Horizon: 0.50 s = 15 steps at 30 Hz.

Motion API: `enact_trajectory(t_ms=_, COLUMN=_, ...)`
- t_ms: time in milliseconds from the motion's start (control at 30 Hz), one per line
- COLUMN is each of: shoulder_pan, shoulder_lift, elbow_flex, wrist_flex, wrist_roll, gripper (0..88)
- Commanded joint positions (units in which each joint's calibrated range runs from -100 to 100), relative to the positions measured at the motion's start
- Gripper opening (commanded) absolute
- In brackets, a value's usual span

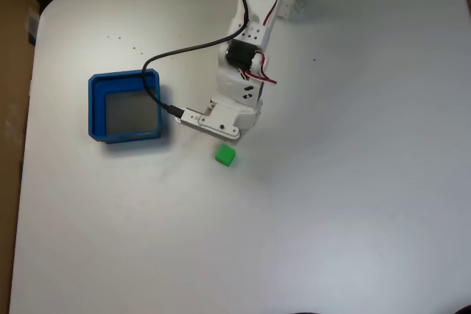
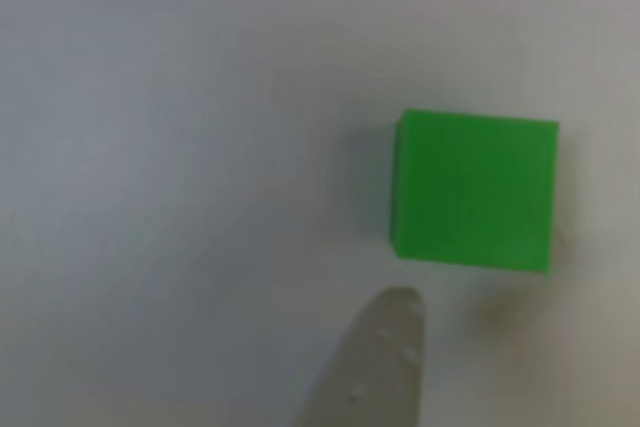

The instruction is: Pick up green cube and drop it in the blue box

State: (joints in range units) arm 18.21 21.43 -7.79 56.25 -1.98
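The small bright green solid cube [image 1: 225, 155] sat on the white bench [image 1: 353, 182], free of any grip, just below the head of the white five-joint arm [image 1: 246, 71] in the fixed view. The shallow square blue plastic box [image 1: 125, 106] with the grey floor lay to the cube's left in that view, well apart from it, its right wall crossed by a black cable [image 1: 184, 53] that ran from the arm's upper part down to the head.

The arm reached from the top edge of the bench down toward the cube, the head ending just above and left of it. The fingers were hidden under the head in the fixed view.

In the other view, close above the bench, the cube [image 2: 473, 192] sat right of centre, flat on the surface, a soft shadow along its left and lower sides. One pale finger tip [image 2: 385, 362] of the pincer rose from the bottom edge, its point just short of the cube's lower left corner, not touching. The second finger was out of frame, so I could not tell how wide the pincer stood; it had hold of nothing.
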Motion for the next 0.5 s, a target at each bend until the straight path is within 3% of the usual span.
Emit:
enact_trajectory(t_ms=0, shoulder_pan=-0.87, shoulder_lift=-0.75, elbow_flex=-4.50, wrist_flex=-0.09, wrist_roll=-1.17, gripper=30.9)
enact_trajectory(t_ms=467, shoulder_pan=-2.89, shoulder_lift=0.67, elbow_flex=-4.50, wrist_flex=-0.26, wrist_roll=-1.32, gripper=30.9)
